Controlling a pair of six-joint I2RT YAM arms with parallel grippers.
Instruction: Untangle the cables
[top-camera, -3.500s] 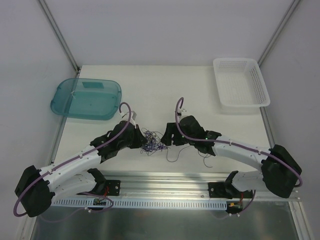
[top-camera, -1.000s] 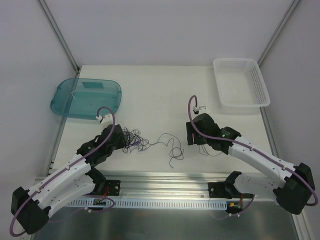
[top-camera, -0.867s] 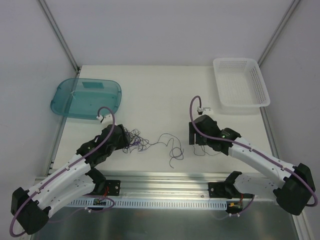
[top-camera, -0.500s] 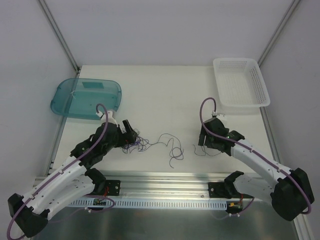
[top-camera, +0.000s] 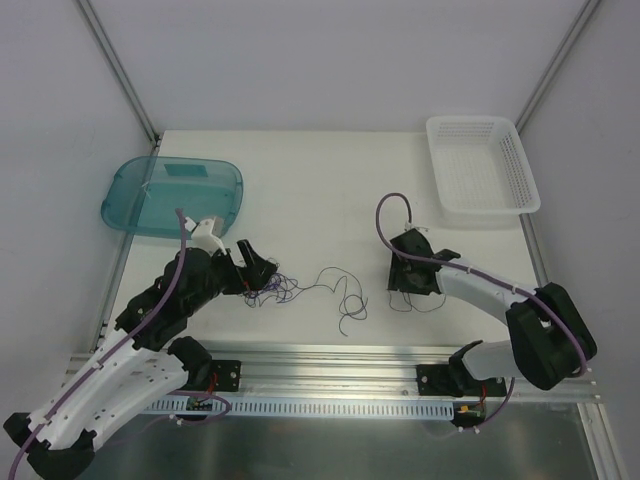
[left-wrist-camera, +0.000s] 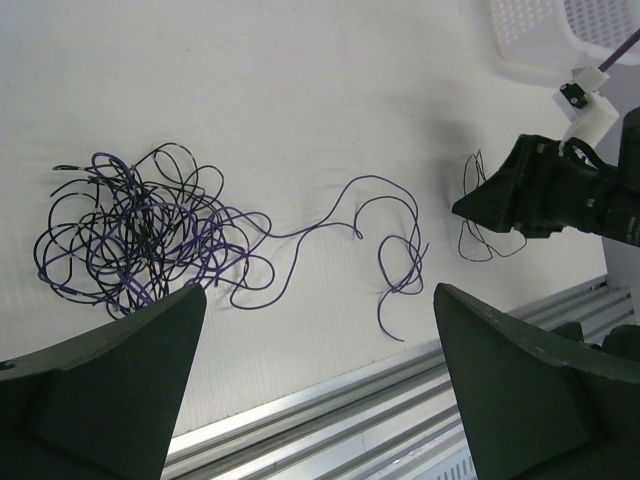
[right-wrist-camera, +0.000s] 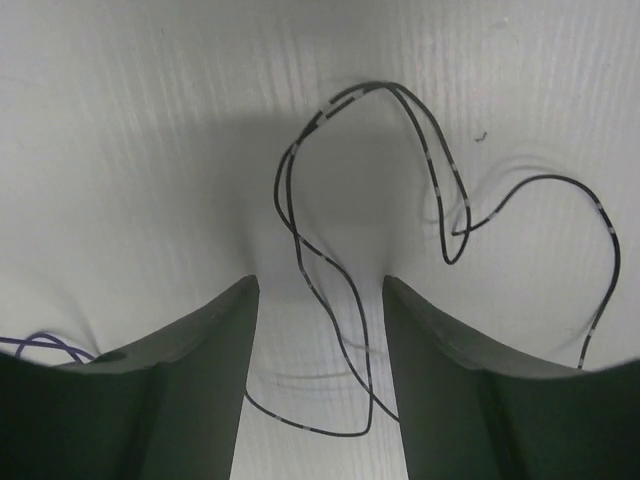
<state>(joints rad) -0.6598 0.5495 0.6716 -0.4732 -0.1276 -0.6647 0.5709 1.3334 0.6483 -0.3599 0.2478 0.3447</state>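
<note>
Left arm (top-camera: 113, 366): white shell links, black joint housings | right arm (top-camera: 480, 290): same white-and-black build | purple hose (top-camera: 180, 232) runs along each arm, loops free near the wrist, ends in a white connector (top-camera: 205, 227) | left fingers (left-wrist-camera: 100, 395), right fingers (right-wrist-camera: 180, 400): matte dark grey, wedge-shaped, smooth | base brackets (top-camera: 207, 370): black.

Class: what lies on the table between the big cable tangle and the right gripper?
In the left wrist view, one loose purple strand trails from the tangle toward the right gripper. A small black loop lies by that gripper.
</note>
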